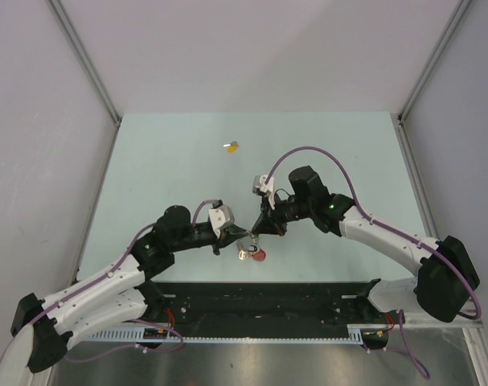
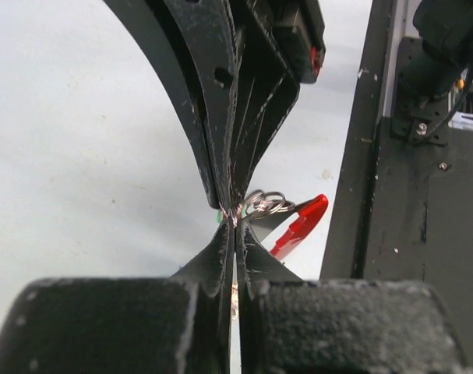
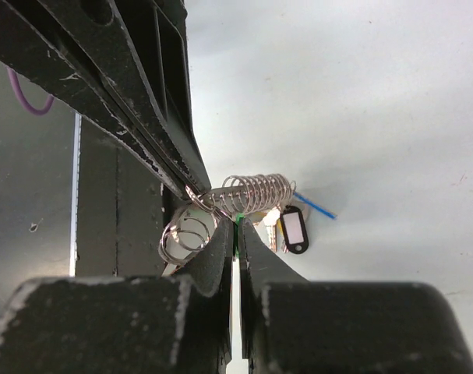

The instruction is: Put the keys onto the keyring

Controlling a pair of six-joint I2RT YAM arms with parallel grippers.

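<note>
- Pinches the green key (image 3: 236, 236) in the right claw (image 3: 236, 231), fingertips closed on it.
- Clamps the keyring (image 3: 248, 192) by its stretched wire coil in the left claw (image 2: 234, 226), tip to tip with the right.
- Shows its red tag (image 2: 301, 224) and black tag (image 3: 293, 231) just beside the claws.
- Shows the yellow key (image 1: 231, 146) lying well apart, farther back on the table (image 1: 163, 161).

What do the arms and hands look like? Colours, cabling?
Left arm and right arm match: white shell links, black joint housings, a purple cable looped along each. Left hand and right hand: matte black, two tapered wedge fingers, edges scuffed pale. A white block at each wrist.
</note>
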